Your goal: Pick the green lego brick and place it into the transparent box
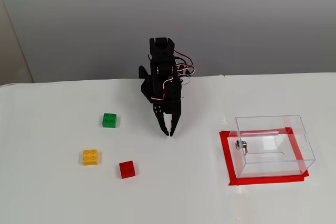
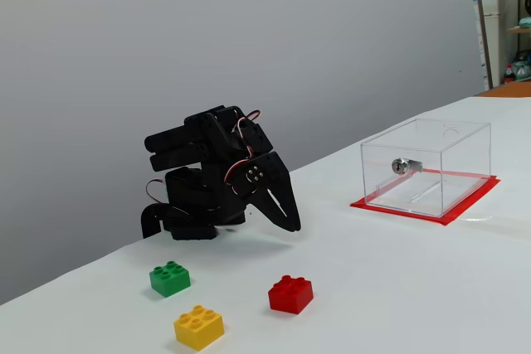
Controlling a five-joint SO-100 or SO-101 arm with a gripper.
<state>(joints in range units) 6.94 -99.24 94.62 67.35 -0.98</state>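
The green lego brick (image 1: 109, 120) (image 2: 170, 278) sits on the white table, left of the arm in both fixed views. The transparent box (image 1: 273, 145) (image 2: 425, 167) stands on a red mat at the right, open on top, with a small metal fitting on its side, and looks empty. My black gripper (image 1: 170, 132) (image 2: 293, 225) is folded down in front of the arm's base, tips near the table. Its fingers are closed together and hold nothing. It is well apart from the green brick and from the box.
A yellow four-stud brick (image 1: 90, 157) (image 2: 198, 327) and a red brick (image 1: 126, 169) (image 2: 290, 293) lie in front of the green one. The red mat (image 1: 229, 169) (image 2: 465, 205) frames the box. A grey wall stands behind the table.
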